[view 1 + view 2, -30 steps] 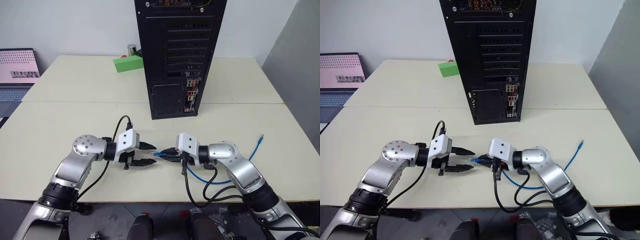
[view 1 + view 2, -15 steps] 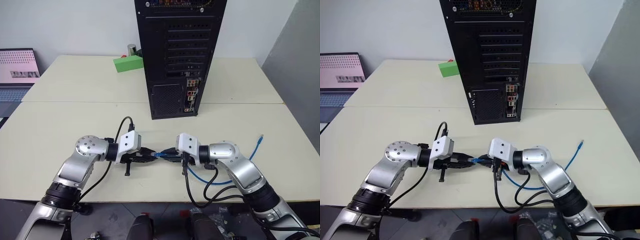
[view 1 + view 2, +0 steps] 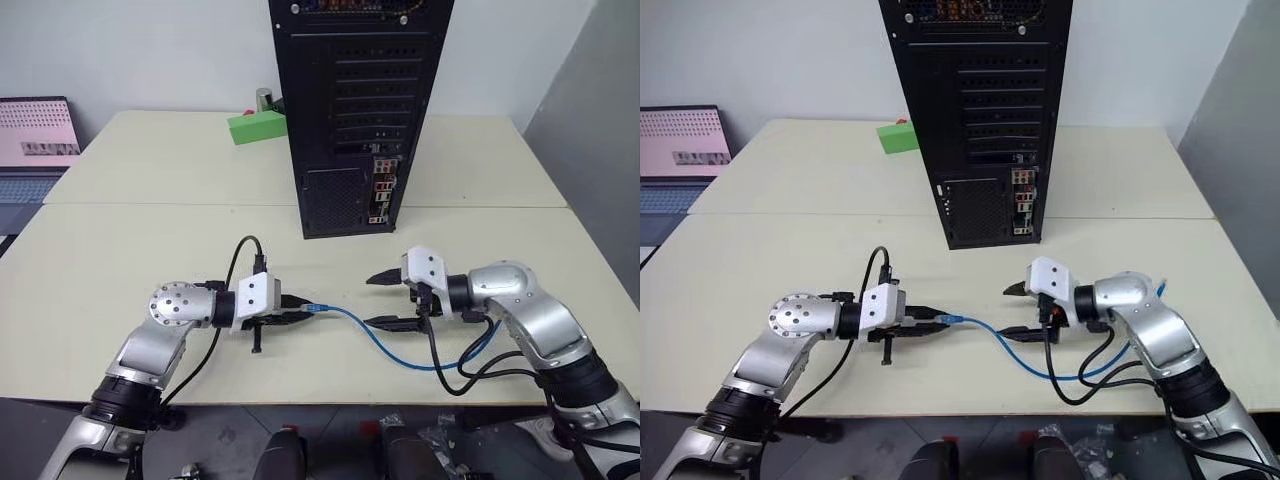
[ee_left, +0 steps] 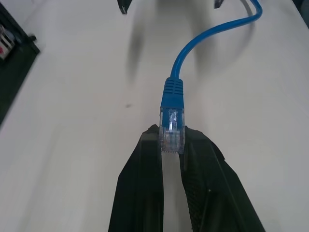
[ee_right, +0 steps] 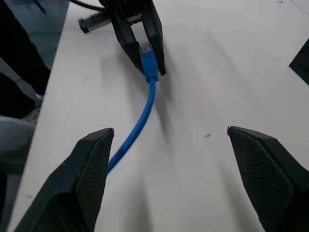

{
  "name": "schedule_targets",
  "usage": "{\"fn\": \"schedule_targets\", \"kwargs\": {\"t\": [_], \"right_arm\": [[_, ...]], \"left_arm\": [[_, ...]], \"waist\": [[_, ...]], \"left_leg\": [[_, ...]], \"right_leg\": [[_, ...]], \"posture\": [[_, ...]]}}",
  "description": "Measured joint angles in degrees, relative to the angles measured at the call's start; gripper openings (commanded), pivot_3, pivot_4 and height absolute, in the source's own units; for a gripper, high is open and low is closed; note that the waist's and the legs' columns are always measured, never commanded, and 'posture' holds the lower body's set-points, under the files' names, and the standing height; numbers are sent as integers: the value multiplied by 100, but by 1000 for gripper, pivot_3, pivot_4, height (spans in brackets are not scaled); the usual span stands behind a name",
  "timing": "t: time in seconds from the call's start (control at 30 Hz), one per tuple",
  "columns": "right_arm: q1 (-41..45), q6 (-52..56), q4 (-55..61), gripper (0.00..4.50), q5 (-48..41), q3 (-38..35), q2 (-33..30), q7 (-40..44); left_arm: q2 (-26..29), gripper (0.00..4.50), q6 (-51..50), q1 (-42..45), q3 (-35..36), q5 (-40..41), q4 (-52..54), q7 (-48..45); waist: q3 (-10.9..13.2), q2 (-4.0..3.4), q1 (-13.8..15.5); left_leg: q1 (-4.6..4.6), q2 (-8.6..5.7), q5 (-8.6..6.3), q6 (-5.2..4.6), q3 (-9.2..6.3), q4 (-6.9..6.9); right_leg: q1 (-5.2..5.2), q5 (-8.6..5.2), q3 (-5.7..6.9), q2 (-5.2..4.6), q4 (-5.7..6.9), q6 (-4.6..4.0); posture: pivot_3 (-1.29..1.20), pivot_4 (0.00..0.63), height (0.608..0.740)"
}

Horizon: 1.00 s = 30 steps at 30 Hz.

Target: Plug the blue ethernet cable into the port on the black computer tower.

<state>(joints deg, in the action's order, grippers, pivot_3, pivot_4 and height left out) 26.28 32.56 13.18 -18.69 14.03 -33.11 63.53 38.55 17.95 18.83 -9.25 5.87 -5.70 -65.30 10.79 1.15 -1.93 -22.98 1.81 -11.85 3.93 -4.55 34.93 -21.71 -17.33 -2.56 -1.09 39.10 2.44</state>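
Observation:
The blue ethernet cable (image 3: pixel 380 335) lies across the table in front of me, and its clear plug (image 4: pixel 172 126) is pinched between the fingers of my left gripper (image 3: pixel 300 312), which is shut on it. The plug end points to the left, just above the table. To its right my right gripper (image 3: pixel 372 301) stands open with nothing between its fingers, and the cable passes under it. The black computer tower (image 3: pixel 350 100) stands upright farther back at the centre. The port sits in the multicoloured connector strip (image 3: pixel 381 192) low on the tower's rear panel.
A green block (image 3: pixel 256 127) and a small metal cylinder (image 3: pixel 263 98) sit left of the tower. A laptop (image 3: pixel 35 140) stands at the far left. Thick black robot cables (image 3: pixel 450 370) loop under my right arm near the table's front edge.
My left gripper has rolled and shut on the plug. My right gripper has let go of the cable, opened wide and drawn away to the right.

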Motion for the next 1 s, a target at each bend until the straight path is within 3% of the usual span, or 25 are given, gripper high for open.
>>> {"fn": "schedule_targets", "kwargs": {"t": [0.17,0.3,0.4,0.67,0.93,1.0], "right_arm": [[-51,840,160,3926,-629,-195,505,-484],[-58,1366,254,3926,-1016,-275,966,-906],[-91,1669,281,3926,-1225,-299,1204,-1193],[-122,1914,285,3926,-1496,-318,1515,-1574],[-118,1923,265,2449,-1613,-318,1653,-1791],[-98,1917,202,1872,-1613,-318,1686,-1852]], "left_arm": [[-13,271,3003,113,5,-1057,-1087,878],[-89,271,4469,330,138,-1663,-1639,1638],[-143,271,5051,454,302,-2066,-1876,2236],[-122,271,5448,552,350,-2713,-2158,3057],[47,271,5497,663,337,-3028,-2175,3618],[79,271,5497,665,304,-3080,-2176,3710]], "waist": [[0,0,20],[0,0,24],[0,0,21],[0,0,12],[0,0,9],[0,0,8]], "left_leg": [[-2,-2,0,0,1,0],[-4,-3,0,0,1,1],[-4,-4,0,0,0,1],[-3,-4,0,0,-1,0],[-3,-4,0,0,-1,0],[-2,-4,0,0,-1,-1]], "right_leg": [[0,1,0,-3,-1,0],[0,2,1,-4,-2,2],[0,2,2,-4,0,3],[0,3,4,-3,2,4],[0,3,5,-3,2,4],[-1,3,6,-3,3,4]], "posture": [[0,150,740],[0,150,740],[0,150,740],[0,150,740],[0,150,740],[0,150,740]]}}
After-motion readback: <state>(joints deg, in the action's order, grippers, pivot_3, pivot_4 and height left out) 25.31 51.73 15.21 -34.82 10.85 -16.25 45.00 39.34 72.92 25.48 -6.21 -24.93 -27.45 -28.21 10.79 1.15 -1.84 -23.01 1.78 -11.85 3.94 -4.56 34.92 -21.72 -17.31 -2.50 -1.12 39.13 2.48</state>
